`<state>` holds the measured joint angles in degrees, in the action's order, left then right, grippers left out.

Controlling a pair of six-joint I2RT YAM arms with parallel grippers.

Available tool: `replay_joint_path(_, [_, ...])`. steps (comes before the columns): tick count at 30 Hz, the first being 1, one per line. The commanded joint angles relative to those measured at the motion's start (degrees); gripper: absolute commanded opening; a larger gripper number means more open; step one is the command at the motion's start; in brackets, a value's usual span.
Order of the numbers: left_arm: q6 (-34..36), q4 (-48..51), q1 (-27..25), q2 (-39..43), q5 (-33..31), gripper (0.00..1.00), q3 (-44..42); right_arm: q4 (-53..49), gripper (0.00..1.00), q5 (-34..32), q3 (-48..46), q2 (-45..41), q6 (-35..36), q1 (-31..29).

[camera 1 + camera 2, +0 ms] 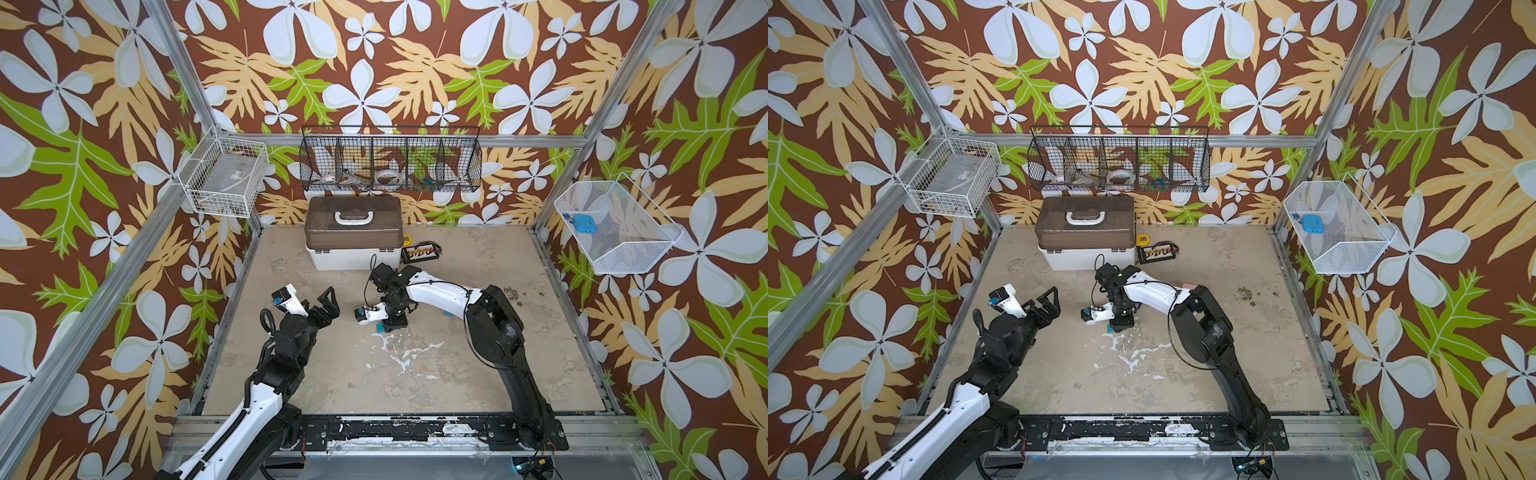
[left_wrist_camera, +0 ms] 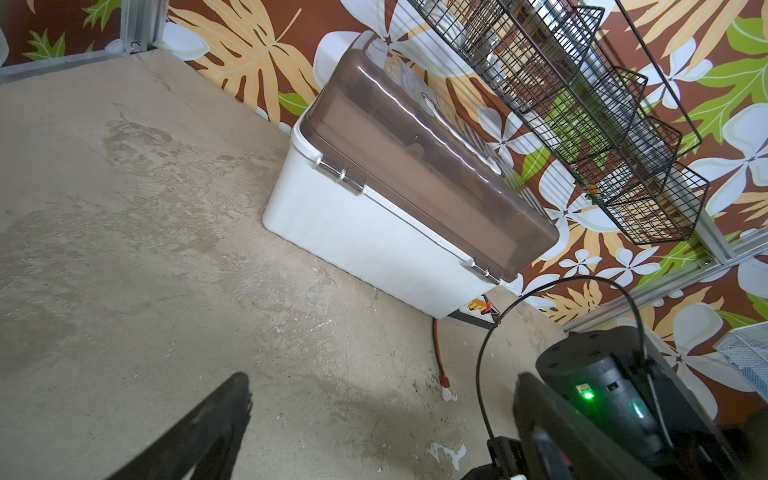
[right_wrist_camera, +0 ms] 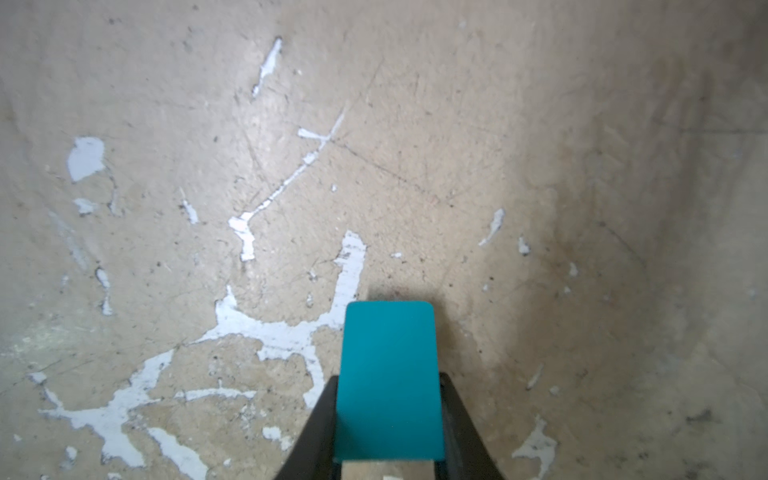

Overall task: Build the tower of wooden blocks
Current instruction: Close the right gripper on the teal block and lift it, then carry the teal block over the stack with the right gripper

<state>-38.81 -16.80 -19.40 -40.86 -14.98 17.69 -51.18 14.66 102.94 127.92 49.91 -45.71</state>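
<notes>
Teal block (image 3: 388,353) sits low near the middle of the table (image 3: 540,166) between the narrow-set fingers of my right gripper (image 3: 388,378), pressed on both flat sides so I can lift it square, while my left gripper (image 1: 330,305) hangs wide open and empty nearby

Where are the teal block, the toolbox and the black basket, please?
teal block (image 3: 388,382): right wrist view, flat face.
toolbox (image 1: 328,232): in a top view, brown lid.
black basket (image 1: 461,166): in a top view, front mesh.
</notes>
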Motion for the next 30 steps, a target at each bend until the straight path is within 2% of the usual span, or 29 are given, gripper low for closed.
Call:
replay_joint_path(1, [0.0,-1.55,0.15,-0.01,-0.17,1.0,0.54,-0.72,0.28,1.14,-0.34,-0.64,0.28,-0.25])
replay_joint_path(6, [-0.03,-1.75,0.15,-0.35,-0.12,1.0,0.41,-1.0,0.17,0.3,-0.7,-2.02,1.21,-0.25])
replay_joint_path(12, [-0.04,-1.53,0.15,-0.46,0.13,1.0,0.5,1.01,0.15,-1.54,-6.05,-7.25,2.85,0.32])
replay_joint_path(15, [0.0,-1.65,0.11,-0.27,0.14,1.0,0.33,1.92,0.07,-1.82,-8.84,-10.84,4.11,1.66])
replay_joint_path(18, [-0.02,-1.57,0.15,-0.45,0.23,1.0,0.34,2.95,0.0,-1.47,-11.29,-15.24,4.79,4.57])
replay_joint_path(24, [-0.11,-2.15,0.1,-1.37,0.55,1.0,0.3,3.03,0.0,-2.54,-15.66,-23.9,9.31,12.69])
replay_joint_path(30, [-0.3,-2.62,0.15,-2.33,0.94,1.0,0.32,3.34,0.0,-7.41,-18.49,-30.08,11.53,19.77])
